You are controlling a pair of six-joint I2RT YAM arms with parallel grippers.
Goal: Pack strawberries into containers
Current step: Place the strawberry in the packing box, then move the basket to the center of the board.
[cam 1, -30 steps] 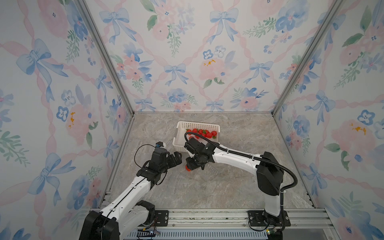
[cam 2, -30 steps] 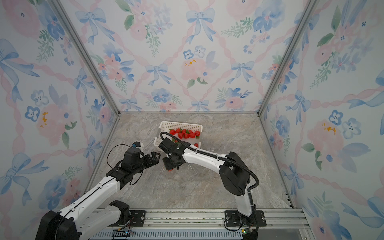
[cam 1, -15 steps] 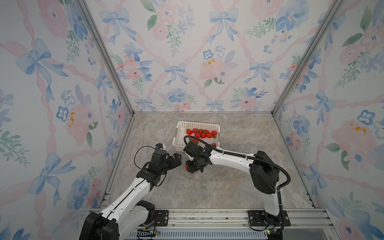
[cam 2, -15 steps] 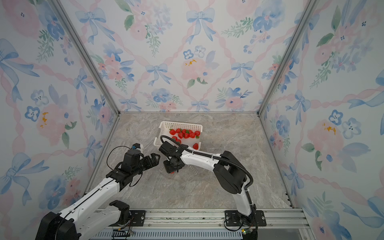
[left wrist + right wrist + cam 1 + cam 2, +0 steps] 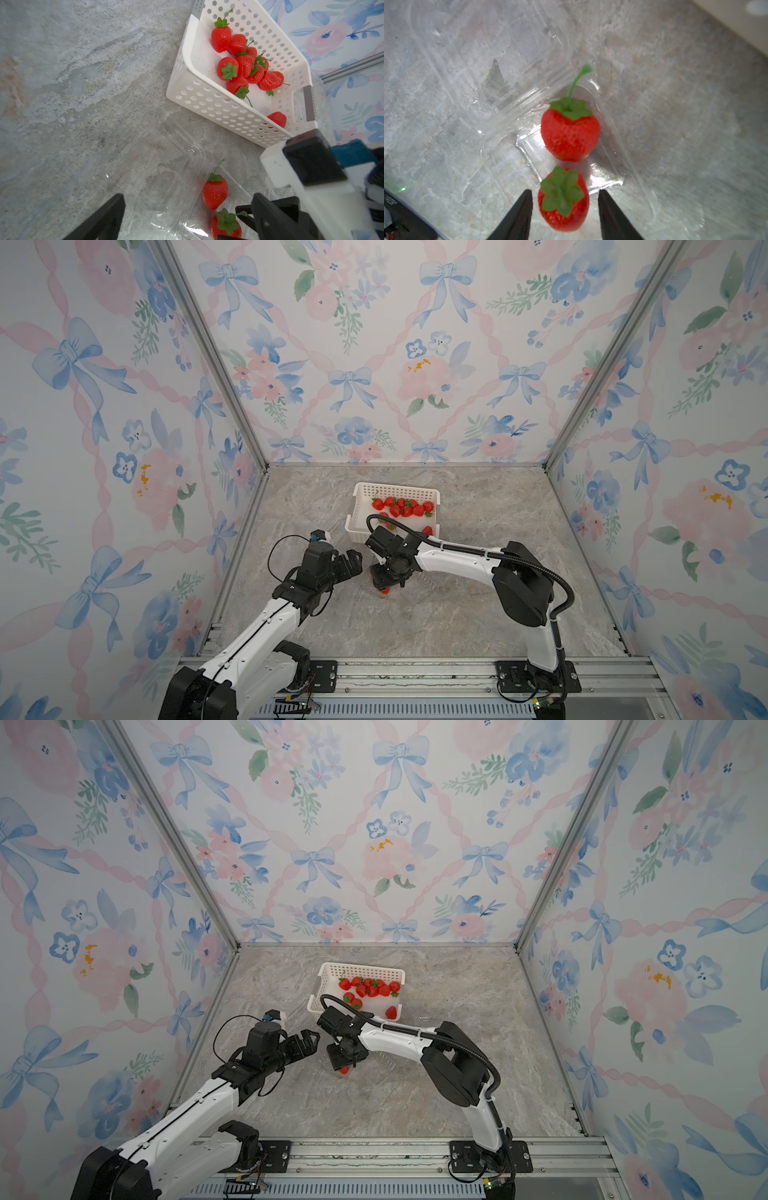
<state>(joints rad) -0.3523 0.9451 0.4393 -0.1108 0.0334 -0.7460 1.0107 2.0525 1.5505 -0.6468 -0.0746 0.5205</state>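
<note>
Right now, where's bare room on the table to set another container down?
Bare table: front strip between the arm bases; both back corners flanking the white basket. Crowded: between left end effector and right end effector, around the clear containers and two strawberries.

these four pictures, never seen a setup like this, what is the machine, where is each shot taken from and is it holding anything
The machine is a robot with a left arm and a right arm, each ending in a two-fingered gripper. The two wide pictures come from one overhead camera pair, so they look nearly alike; the two close-ups come from cameras on the wrists. On the stone-patterned table stands a white perforated basket holding a heap of strawberries. Near it lies a clear plastic punnet with two berries inside. The right gripper hangs over it, fingers either side of one strawberry with a gap on both sides, so it is not gripping; the other berry lies beside it. The left gripper is wide open and empty.
</note>
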